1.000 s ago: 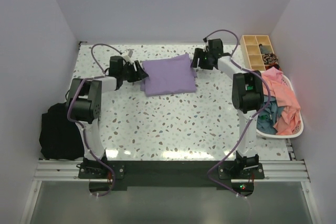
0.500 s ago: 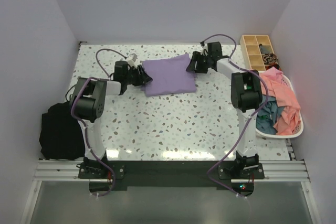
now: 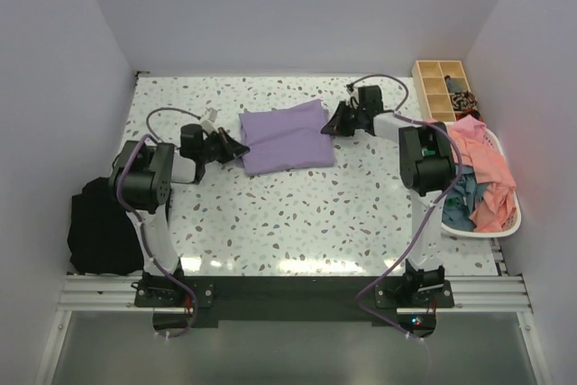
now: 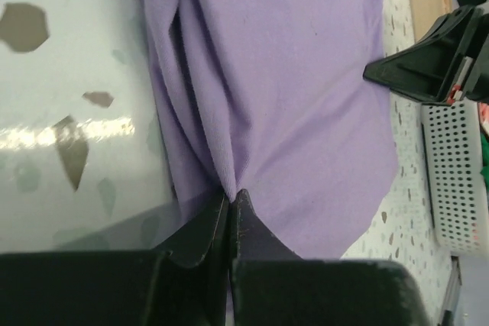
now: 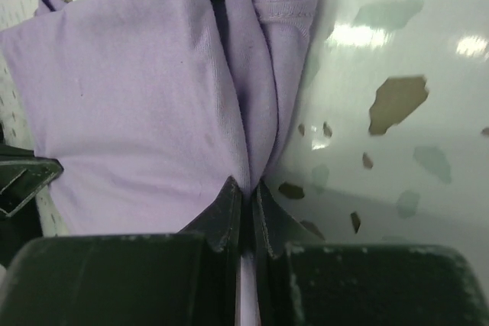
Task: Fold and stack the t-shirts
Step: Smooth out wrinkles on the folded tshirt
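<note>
A folded lavender-purple t-shirt (image 3: 287, 136) lies on the speckled table (image 3: 297, 214) at the middle back. My left gripper (image 3: 238, 145) is shut on its left edge; in the left wrist view the cloth (image 4: 283, 82) bunches into the left gripper (image 4: 231, 195). At the shirt's right edge my right gripper (image 3: 330, 125) is shut on the fabric; the right wrist view shows the cloth (image 5: 145, 97) pinched in the right gripper (image 5: 248, 185). More t-shirts, salmon-pink (image 3: 481, 169) and teal (image 3: 464, 200), are heaped in the white basket (image 3: 516, 209) at the right.
A black fabric bundle (image 3: 101, 227) sits at the table's left edge beside the left arm. A wooden compartment tray (image 3: 439, 87) with small items stands at the back right. White walls close in the table on three sides.
Both grippers have closed on the purple shirt's side edges. The left arm drew back toward the near side and the shirt shifted slightly nearer.
</note>
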{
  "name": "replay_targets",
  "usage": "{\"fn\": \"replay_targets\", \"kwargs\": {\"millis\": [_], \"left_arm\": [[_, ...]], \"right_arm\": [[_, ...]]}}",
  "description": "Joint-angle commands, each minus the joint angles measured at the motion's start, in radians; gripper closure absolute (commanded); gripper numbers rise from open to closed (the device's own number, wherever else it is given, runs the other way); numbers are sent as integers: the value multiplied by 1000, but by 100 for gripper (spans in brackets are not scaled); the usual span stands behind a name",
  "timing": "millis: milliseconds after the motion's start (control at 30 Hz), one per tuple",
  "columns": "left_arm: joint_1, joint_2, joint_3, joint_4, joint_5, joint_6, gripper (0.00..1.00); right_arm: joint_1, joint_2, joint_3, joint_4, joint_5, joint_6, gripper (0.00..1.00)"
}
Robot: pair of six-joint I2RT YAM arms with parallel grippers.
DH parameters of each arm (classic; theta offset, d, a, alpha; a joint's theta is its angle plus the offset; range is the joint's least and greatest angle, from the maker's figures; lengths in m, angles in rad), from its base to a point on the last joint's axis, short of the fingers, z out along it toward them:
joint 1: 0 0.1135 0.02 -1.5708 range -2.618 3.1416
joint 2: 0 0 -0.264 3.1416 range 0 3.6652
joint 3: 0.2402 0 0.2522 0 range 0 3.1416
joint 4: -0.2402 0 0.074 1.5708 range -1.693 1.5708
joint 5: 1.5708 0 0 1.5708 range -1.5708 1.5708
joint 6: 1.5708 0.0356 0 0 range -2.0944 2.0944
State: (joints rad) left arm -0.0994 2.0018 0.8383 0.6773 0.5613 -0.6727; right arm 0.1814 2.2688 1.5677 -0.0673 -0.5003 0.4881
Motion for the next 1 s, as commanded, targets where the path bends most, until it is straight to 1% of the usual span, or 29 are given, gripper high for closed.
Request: {"fn": "replay_targets", "kwargs": {"millis": [0,33,67,100,133,167,200,233,267,300,333,367,400,433,467,500,533,567,633,667,733,800,967], "left_arm": [[99,-58,-128,234,58,-112,100],[99,-57,-142,289,67,-125,100],[127,-48,-149,303,89,-134,100],[125,-43,-143,304,100,-133,100],[124,-37,-139,314,126,-137,98],[122,-23,-134,326,141,-145,93],[124,-18,-127,343,153,-154,86],[124,-15,-123,367,170,-169,70],[122,-17,-122,373,173,-172,66],[122,-23,-120,373,173,-174,63],[122,-31,-122,366,172,-165,58],[121,-56,-122,354,172,-151,56],[119,-75,-117,331,161,-134,54],[115,-96,-113,239,140,-108,51],[107,-144,-105,179,74,-31,50],[90,-161,-78,115,39,13,49],[72,-175,-55,-25,-4,57,48],[46,-187,-35,-80,-77,124,48],[24,-184,1,-169,-133,163,41],[9,-175,7,-177,-174,163,38],[-2,-163,8,-188,-207,166,34],[-19,-141,30,-232,-233,177,34],[-55,-135,41,-292,-365,197,33]], "right_arm": [[-14,-48,-106,-29,114,32,100],[-16,-60,-112,-38,127,29,100],[-14,-63,-123,-37,128,21,100],[-14,-64,-123,-37,117,20,100],[-16,-61,-120,-42,105,17,100],[-16,-60,-112,-48,82,11,99],[-14,-60,-110,-51,71,10,91],[-16,-61,-109,-51,56,9,82],[-16,-66,-110,-46,40,7,69],[-16,-74,-115,-43,37,4,62],[-16,-81,-121,-40,34,1,56],[-16,-106,-132,-35,31,-11,51],[-16,-121,-139,-37,35,-17,49],[-14,-138,-146,-38,42,-22,48],[-16,-178,-155,-48,55,-29,48],[-14,-193,-158,-57,83,-36,48],[-16,-212,-158,-68,98,-40,48],[-14,-227,-161,-86,111,-51,48],[-14,-276,-167,-103,135,-57,48],[-16,-290,-178,-107,138,-63,48],[-14,-330,-190,-111,140,-69,47],[-14,-350,-196,-117,146,-77,47],[-14,-330,-179,-112,149,-85,47]]}}
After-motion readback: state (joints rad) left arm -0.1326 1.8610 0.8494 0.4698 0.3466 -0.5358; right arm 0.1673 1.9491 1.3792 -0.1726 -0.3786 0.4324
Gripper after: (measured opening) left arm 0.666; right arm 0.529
